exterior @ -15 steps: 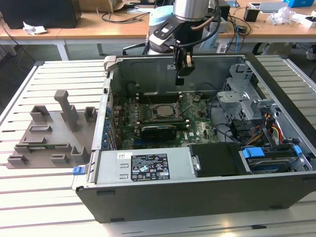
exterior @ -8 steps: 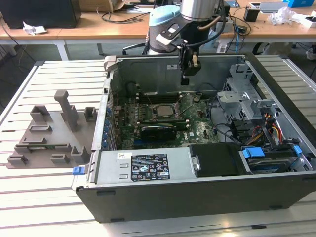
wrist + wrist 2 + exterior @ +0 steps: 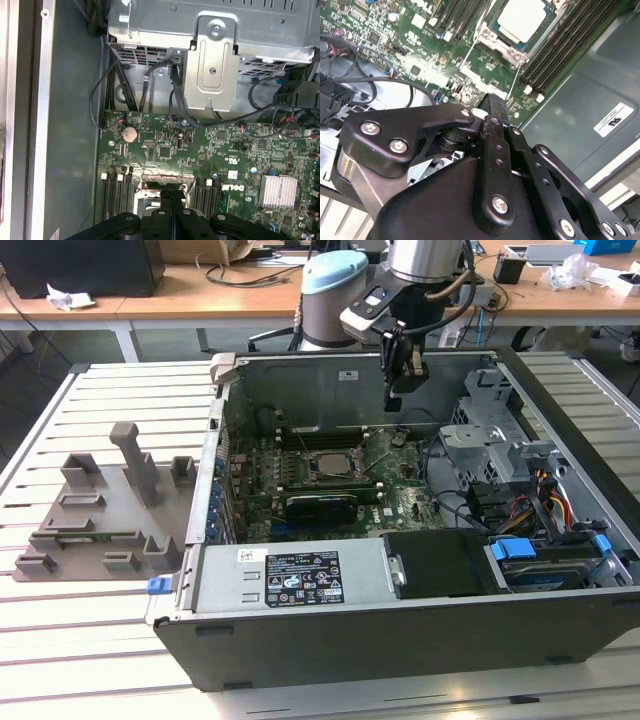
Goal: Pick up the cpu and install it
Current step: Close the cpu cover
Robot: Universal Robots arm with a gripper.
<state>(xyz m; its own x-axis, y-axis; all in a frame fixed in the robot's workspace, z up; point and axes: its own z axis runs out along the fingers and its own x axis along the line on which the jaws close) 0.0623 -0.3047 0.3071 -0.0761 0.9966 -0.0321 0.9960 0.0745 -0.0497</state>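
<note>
Slatted metal bench (image 3: 100, 640) carrying an open computer case (image 3: 400, 640). Item: cpu (image 3: 328, 466), silvery square, lying flat within the motherboard socket frame (image 3: 492, 42). Arm's gripper (image 3: 393, 400): fingers pressed together, nothing pinched, hovering above the board. Bearing: cpu lies below it, offset toward the exterior view's left.

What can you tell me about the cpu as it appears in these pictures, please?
The cpu is a small, flat, square chip with a pale silvery metal top and a thin light rim. It lies flat in the metal socket frame on the green motherboard, beside the dark memory slots. The gripper is shut and hangs clear of it, toward the exterior view's right.
</note>
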